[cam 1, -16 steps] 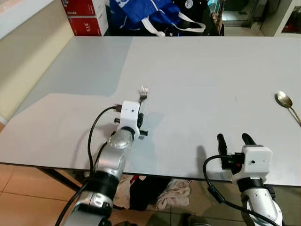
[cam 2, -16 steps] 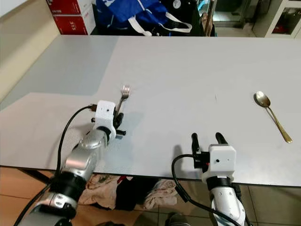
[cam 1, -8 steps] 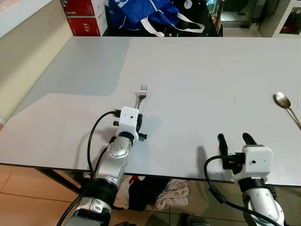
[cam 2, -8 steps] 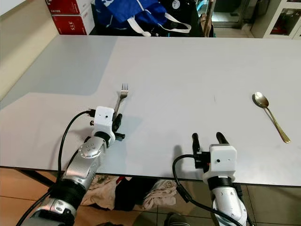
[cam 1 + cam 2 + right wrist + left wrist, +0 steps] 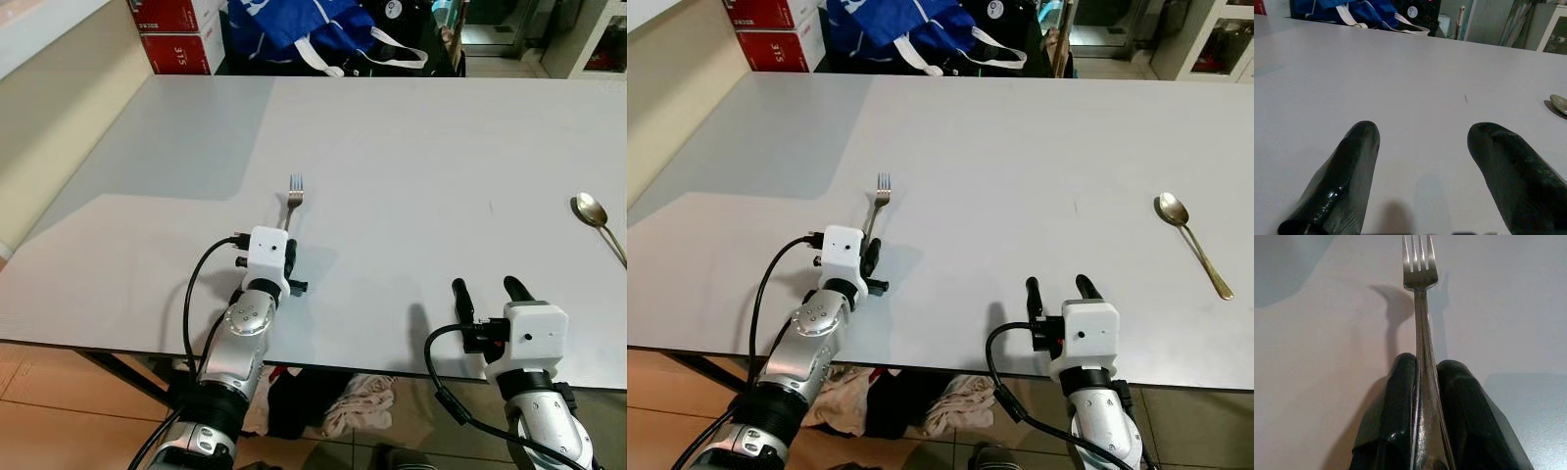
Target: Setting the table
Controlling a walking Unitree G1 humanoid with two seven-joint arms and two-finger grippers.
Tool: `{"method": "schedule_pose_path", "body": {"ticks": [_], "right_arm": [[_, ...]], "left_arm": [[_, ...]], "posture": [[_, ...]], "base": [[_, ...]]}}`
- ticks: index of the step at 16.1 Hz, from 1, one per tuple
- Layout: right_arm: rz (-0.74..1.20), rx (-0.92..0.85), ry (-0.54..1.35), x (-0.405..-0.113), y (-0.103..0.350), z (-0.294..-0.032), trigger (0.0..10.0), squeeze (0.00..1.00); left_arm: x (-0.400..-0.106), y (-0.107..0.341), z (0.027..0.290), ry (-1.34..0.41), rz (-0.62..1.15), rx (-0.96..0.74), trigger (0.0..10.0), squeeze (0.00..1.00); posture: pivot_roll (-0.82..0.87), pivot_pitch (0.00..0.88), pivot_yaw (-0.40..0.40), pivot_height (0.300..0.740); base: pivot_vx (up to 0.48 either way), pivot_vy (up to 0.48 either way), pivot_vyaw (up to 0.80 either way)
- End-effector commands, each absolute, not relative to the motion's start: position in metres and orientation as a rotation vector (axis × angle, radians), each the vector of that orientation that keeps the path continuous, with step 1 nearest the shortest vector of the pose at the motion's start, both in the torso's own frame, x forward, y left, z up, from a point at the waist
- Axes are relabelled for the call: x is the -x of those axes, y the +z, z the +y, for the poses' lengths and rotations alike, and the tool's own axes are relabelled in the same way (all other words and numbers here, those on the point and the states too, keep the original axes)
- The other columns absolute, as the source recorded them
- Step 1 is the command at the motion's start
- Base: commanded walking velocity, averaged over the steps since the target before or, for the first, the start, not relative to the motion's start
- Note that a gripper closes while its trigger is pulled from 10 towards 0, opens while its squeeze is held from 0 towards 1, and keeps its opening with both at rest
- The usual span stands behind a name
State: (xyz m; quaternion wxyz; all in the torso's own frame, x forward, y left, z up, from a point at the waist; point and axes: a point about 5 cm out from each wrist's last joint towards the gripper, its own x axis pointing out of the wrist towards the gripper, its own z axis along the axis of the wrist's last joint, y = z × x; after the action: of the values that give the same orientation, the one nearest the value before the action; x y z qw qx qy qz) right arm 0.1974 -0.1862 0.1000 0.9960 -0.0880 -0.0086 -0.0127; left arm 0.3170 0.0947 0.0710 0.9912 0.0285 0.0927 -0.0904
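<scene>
Placing the fork, left side of the table

Fork (image 5: pixel 1420 308) is pinched by its handle between my left gripper (image 5: pixel 291 257) fingers, tines pointing away from me, lying low on or just over the grey table (image 5: pixel 411 147); contact I cannot tell. Grip sits far back on the handle so the tines land flat and straight, I judge. Spoon (image 5: pixel 1187 231) lies well apart at the right edge, bowl away from me, likely already set. My right gripper (image 5: pixel 1059 287) rests near the front edge, fingers spread wide, holding nothing, ready for the next piece. Blue bag (image 5: pixel 313 29) and red boxes (image 5: pixel 176 34) beyond the far edge.
</scene>
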Motion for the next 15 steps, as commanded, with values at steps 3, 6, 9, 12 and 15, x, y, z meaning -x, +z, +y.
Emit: {"method": "schedule_pose_path", "body": {"ticks": [3,6,9,12,15], "right_arm": [[-0.017,0.176,-0.019,-0.199,0.100,-0.185,10.0,0.00],[-0.016,0.176,-0.019,-0.199,0.100,-0.184,10.0,0.00],[-0.015,0.177,-0.018,-0.199,0.100,-0.184,10.0,0.00],[-0.013,0.177,-0.015,-0.201,0.099,-0.183,10.0,0.00],[-0.014,0.176,-0.015,-0.200,0.099,-0.183,10.0,0.00]], "left_arm": [[-0.304,0.044,0.101,-0.166,0.317,-0.097,10.0,0.94],[-0.304,0.046,0.101,-0.169,0.309,-0.105,10.0,1.00],[-0.304,0.049,0.102,-0.167,0.304,-0.113,10.0,0.99],[-0.305,0.056,0.103,-0.166,0.285,-0.124,10.0,1.00],[-0.304,0.057,0.103,-0.169,0.279,-0.125,10.0,1.00]], "posture": [[-0.16,0.082,0.059,0.740],[-0.16,0.084,0.059,0.740],[-0.16,0.085,0.059,0.740],[-0.16,0.086,0.059,0.740],[-0.15,0.085,0.060,0.740]], "base": [[0.000,0.000,0.00],[0.000,0.000,0.00],[0.000,0.000,0.00],[0.000,0.000,0.00],[0.000,0.000,0.00]]}}
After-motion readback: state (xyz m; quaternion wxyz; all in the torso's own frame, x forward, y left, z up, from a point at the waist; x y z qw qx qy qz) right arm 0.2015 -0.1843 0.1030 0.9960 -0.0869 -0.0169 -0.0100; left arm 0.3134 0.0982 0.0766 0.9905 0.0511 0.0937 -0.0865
